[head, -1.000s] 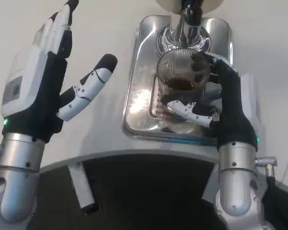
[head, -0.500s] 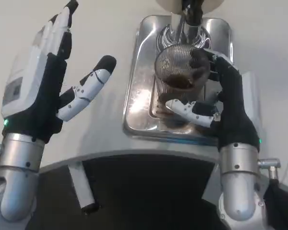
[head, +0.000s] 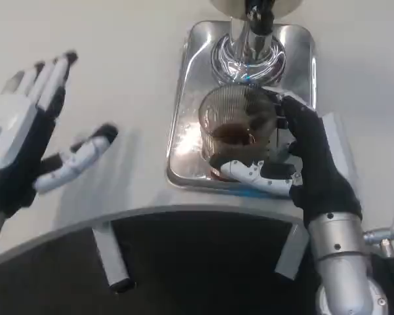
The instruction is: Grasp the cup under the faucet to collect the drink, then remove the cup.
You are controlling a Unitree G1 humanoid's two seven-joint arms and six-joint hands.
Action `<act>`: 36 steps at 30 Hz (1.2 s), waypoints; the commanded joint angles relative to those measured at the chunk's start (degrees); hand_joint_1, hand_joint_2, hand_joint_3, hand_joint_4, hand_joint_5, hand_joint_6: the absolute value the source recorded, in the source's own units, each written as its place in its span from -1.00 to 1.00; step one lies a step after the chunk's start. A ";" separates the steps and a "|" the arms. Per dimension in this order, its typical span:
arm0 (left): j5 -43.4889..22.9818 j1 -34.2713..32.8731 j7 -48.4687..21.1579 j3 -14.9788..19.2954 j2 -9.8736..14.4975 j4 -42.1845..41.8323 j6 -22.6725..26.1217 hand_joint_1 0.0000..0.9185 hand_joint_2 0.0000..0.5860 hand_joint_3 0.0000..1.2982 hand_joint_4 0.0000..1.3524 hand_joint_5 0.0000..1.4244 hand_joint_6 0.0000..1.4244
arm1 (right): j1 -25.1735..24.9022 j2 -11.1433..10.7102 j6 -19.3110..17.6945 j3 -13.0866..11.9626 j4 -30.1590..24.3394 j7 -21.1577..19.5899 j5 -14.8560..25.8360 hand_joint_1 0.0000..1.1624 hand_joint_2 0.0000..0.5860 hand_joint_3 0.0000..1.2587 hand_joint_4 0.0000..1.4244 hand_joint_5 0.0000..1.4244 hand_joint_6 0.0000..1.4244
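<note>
Since the earlier pictures the cup (head: 236,131) has come away from under the faucet (head: 251,29) toward the near edge of the tray (head: 187,98), carried in the right hand (head: 302,164), and the left hand (head: 26,144) has dropped lower and further to the picture's left, partly cut by the frame edge. Part of that shift may be the camera's own, since the tray sits a little differently in the frame. The right hand holds the cup from its right side, thumb lying across the lower front of the glass and black fingers (head: 295,115) wrapped round the far side near the rim. The cup is ribbed clear glass, upright, with dark drink in its lower part. It stands over the near half of the tray; whether its base touches the metal cannot be told. The faucet's round chrome base (head: 249,56) rises at the far end of the tray, just behind the cup's rim. The left hand hangs over the white table (head: 118,65), well apart from the tray, holding nothing, its fingers spread wide and the thumb out toward the tray.
</note>
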 commanded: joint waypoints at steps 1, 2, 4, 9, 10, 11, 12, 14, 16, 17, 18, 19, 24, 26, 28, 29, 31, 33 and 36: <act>3.87 3.63 -2.59 -0.95 6.12 1.12 -0.69 -1.00 -0.15 -1.00 -1.00 -1.00 -1.00 | 1.31 -0.37 1.14 -0.05 -6.29 2.90 1.04 1.00 0.44 0.21 0.14 0.22 0.55; 4.93 4.36 -2.91 -1.27 7.30 1.00 -0.95 -1.00 -0.15 -1.00 -1.00 -1.00 -1.00 | 1.60 -0.61 1.58 -0.20 -7.38 3.58 1.11 1.00 0.45 0.21 0.14 0.22 0.55; 6.17 5.24 -3.06 -1.60 8.59 0.69 -1.24 -1.00 -0.18 -1.00 -1.00 -1.00 -1.00 | 2.24 -1.32 2.46 -0.50 -9.60 5.12 1.15 1.00 0.48 0.20 0.13 0.22 0.55; 8.45 5.88 -2.70 -2.23 9.87 -0.78 -1.50 -1.00 -0.29 -1.00 -1.00 -1.00 -1.00 | 4.43 -2.45 4.24 -0.56 -14.50 8.78 2.08 1.00 0.48 0.18 0.11 0.22 0.55; 8.95 6.06 -2.51 -2.41 10.23 -0.94 -2.03 -1.00 -0.30 -1.00 -1.00 -1.00 -1.00 | 5.13 -2.77 4.82 -0.58 -16.39 9.99 2.54 1.00 0.48 0.18 0.11 0.22 0.53; 9.29 6.29 -2.36 -2.46 10.45 -1.18 -2.49 -1.00 -0.30 -1.00 -1.00 -1.00 -1.00 | 5.62 -2.98 5.31 -0.61 -17.76 10.88 2.87 1.00 0.48 0.18 0.10 0.21 0.53; 9.61 6.56 -2.14 -2.39 10.60 -1.54 -2.90 -0.99 -0.31 -1.00 -1.00 -1.00 -1.00 | 6.32 -3.45 5.98 -0.86 -19.77 12.15 3.35 1.00 0.48 0.16 0.10 0.21 0.52; 9.94 7.10 -1.95 -2.05 10.58 -2.59 -3.33 -0.98 -0.34 -1.00 -1.00 -1.00 -1.00 | 7.20 -4.19 7.08 -1.34 -22.50 13.86 3.98 1.00 0.48 0.16 0.10 0.20 0.52; 10.07 7.66 -1.96 -1.73 10.50 -4.12 -3.56 -0.97 -0.34 -1.00 -1.00 -1.00 -1.00 | 8.23 -4.97 8.32 -2.23 -25.41 15.46 4.90 1.00 0.48 0.15 0.09 0.20 0.52; 10.08 7.94 -1.84 -1.56 10.43 -4.87 -3.68 -0.97 -0.34 -1.00 -1.00 -1.00 -1.00 | 8.59 -5.19 8.85 -2.56 -26.43 16.00 5.25 1.00 0.48 0.15 0.09 0.20 0.52; 10.08 8.14 -1.76 -1.45 10.37 -5.38 -3.73 -0.97 -0.35 -1.00 -1.00 -1.00 -1.00 | 9.01 -5.44 9.45 -2.92 -27.60 16.55 5.60 1.00 0.48 0.15 0.08 0.20 0.52; 10.04 8.30 -1.60 -1.30 10.26 -6.00 -3.87 -0.97 -0.35 -1.00 -1.00 -1.00 -1.00 | 9.75 -5.83 10.26 -3.40 -29.46 17.39 6.03 1.00 0.48 0.15 0.08 0.19 0.52; 9.42 8.67 -1.33 -0.95 9.83 -7.69 -4.92 -0.97 -0.36 -1.00 -1.00 -1.00 -1.00 | 12.77 -7.51 13.37 -4.47 -36.12 20.11 7.15 1.00 0.51 0.13 0.05 0.18 0.49; 9.26 8.81 -1.37 -0.91 9.64 -8.13 -5.27 -0.96 -0.37 -1.00 -1.00 -1.00 -1.00 | 14.47 -7.91 14.26 -4.66 -38.43 20.91 7.71 1.00 0.53 0.12 0.04 0.18 0.49; 9.19 8.95 -1.81 -1.04 9.42 -8.90 -5.35 -0.92 -0.38 -1.00 -1.00 -1.00 -1.00 | 15.87 -8.26 14.97 -4.74 -40.21 21.54 8.17 1.00 0.53 0.10 0.02 0.16 0.47; 9.08 8.98 -2.39 -1.17 9.16 -9.52 -5.04 -0.91 -0.39 -1.00 -1.00 -1.00 -1.00 | 16.78 -8.56 15.38 -4.74 -41.21 21.97 8.38 1.00 0.53 0.10 0.02 0.16 0.47; 9.00 9.03 -3.92 -1.64 8.14 -11.98 -3.85 -0.91 -0.39 -1.00 -1.00 -1.00 -1.00 | 18.76 -9.16 15.98 -4.58 -42.96 22.51 8.65 1.00 0.57 0.09 0.02 0.14 0.46; 9.09 9.09 -4.69 -2.13 7.19 -13.94 -3.37 -0.90 -0.39 -1.00 -1.00 -1.00 -1.00 | 21.06 -9.34 15.51 -4.42 -44.05 22.76 8.75 1.00 0.58 0.08 -0.01 0.13 0.43; 9.24 9.22 -5.68 -2.68 6.36 -15.28 -3.07 -0.88 -0.40 -1.00 -1.00 -1.00 -1.00 | 23.47 -8.76 13.20 -4.55 -44.25 22.95 8.96 1.00 0.62 0.07 -0.02 0.13 0.43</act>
